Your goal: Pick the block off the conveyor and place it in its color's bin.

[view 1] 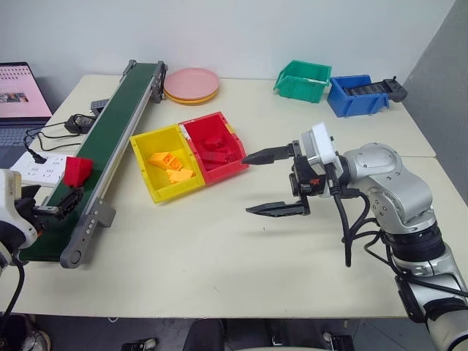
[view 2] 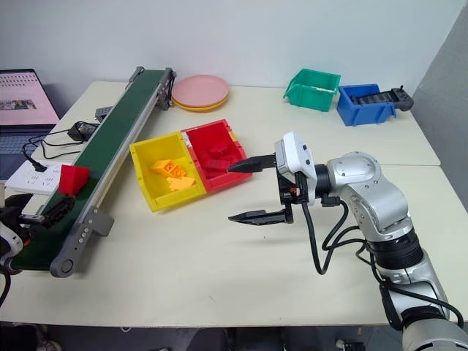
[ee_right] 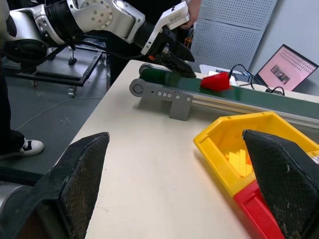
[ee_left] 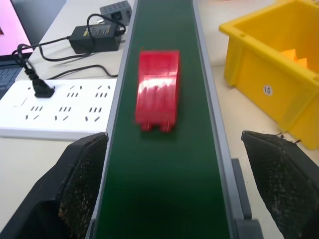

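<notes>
From the head views we see the block [view 1: 77,170] sitting on the belt [view 1: 110,139], just ahead of our left hand [view 1: 60,205], which waits low over the near end of the belt with its fingers spread wide and nothing in them. Our right hand [view 2: 252,191] hangs above the bare counter [view 2: 219,270], pointing sideways toward the yellow bin [view 2: 145,175] and the red bin [view 2: 219,157], which lie just beyond its tips; it too is wide open and empty. In the left wrist view the block [ee_left: 158,90] lies straight ahead between the two fingers [ee_left: 82,189], centred on the belt and not yet between the pads, with a power strip [ee_left: 55,104] off to one side. We judge it hard, light plastic with a glossy, somewhat slippery skin, so we would pinch it across its flat long sides, squarely, to keep it from squirting out. In the right wrist view, past its own spread fingers [ee_right: 84,174], we see the left hand [ee_right: 174,57] reaching slanted down along the belt, the block [ee_right: 216,81] just beyond its tips.
</notes>
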`<state>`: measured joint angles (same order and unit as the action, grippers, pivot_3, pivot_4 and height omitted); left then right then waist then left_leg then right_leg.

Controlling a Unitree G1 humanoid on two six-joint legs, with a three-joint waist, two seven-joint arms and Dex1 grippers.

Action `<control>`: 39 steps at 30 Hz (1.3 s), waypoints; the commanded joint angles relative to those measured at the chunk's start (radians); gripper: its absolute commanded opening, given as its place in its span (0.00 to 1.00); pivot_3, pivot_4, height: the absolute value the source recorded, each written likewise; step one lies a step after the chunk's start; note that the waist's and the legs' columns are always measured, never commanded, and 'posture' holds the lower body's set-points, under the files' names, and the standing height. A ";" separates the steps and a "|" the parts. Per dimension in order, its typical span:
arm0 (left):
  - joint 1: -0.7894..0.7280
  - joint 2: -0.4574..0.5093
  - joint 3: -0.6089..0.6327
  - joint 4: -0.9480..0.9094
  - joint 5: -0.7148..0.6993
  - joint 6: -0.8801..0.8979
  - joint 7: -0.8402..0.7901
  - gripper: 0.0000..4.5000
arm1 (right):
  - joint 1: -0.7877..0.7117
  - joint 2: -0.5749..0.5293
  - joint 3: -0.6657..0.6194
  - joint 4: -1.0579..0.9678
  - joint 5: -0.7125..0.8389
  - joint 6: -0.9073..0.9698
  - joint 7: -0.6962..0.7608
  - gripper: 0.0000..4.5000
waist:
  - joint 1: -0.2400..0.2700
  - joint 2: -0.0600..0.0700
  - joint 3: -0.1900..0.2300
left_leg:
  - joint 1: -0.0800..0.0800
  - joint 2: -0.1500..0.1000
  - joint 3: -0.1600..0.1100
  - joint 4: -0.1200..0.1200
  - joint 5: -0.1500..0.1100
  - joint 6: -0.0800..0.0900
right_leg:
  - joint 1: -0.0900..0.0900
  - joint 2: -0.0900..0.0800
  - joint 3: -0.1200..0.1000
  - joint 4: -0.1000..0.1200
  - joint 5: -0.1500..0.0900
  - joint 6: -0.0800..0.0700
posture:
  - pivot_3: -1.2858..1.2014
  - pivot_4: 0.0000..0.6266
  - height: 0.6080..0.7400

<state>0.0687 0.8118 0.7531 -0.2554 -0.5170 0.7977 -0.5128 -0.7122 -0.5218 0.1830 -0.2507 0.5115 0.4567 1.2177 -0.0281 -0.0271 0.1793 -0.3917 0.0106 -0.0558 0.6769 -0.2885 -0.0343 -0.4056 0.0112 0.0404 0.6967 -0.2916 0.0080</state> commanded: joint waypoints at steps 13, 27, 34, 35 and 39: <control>-0.010 0.016 -0.033 0.025 0.036 0.014 0.003 0.57 | 0.012 -0.023 -0.014 -0.073 0.026 0.022 -0.016 1.00 | 0.000 0.000 0.000 | 0.000 0.000 0.000 0.000 0.000 0.000 | 0.000 -0.001 0.000 0.000 0.000 0.000 | 0.52 0.24 1.00; -0.073 -0.035 -0.019 -0.242 -0.024 0.136 0.135 0.34 | 0.000 -0.045 -0.023 -0.065 0.031 0.029 -0.017 1.00 | 0.005 0.000 0.000 | 0.000 0.000 0.000 0.000 0.000 0.000 | 0.000 -0.001 -0.001 0.000 0.000 0.000 | 0.52 0.24 1.00; -0.377 -0.007 -0.267 -0.208 -0.075 0.153 0.110 0.34 | 0.010 -0.099 -0.069 -0.086 0.014 0.056 -0.078 1.00 | 0.011 0.000 0.000 | -0.001 -0.001 -0.001 0.001 0.000 0.000 | 0.001 -0.001 -0.001 0.000 0.000 0.000 | 0.52 0.24 1.00; -0.422 -0.012 -0.312 -0.180 -0.064 0.139 0.101 0.34 | 0.014 -0.108 -0.076 -0.090 0.010 0.064 -0.096 1.00 | 0.011 0.000 0.000 | -0.002 -0.002 -0.001 0.001 0.000 0.000 | 0.000 -0.001 -0.002 0.000 0.000 0.000 | 0.52 0.24 1.00; -0.628 -0.088 -0.546 -0.002 0.026 0.038 0.067 0.34 | 0.053 -0.160 -0.117 -0.114 -0.017 0.082 -0.164 1.00 | 0.014 0.000 0.000 | -0.002 -0.002 0.000 0.001 0.000 0.000 | 0.000 -0.001 -0.001 0.000 0.000 0.000 | 0.52 0.24 1.00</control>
<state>-0.5167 0.7370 0.2708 -0.3019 -0.5312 0.8915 -0.4299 -0.6672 -0.6650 0.1093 -0.3263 0.4970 0.5351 1.0811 -0.0145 -0.0272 0.1794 -0.3938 0.0085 -0.0558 0.6780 -0.2883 -0.0344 -0.4055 0.0103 0.0395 0.6969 -0.2915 0.0083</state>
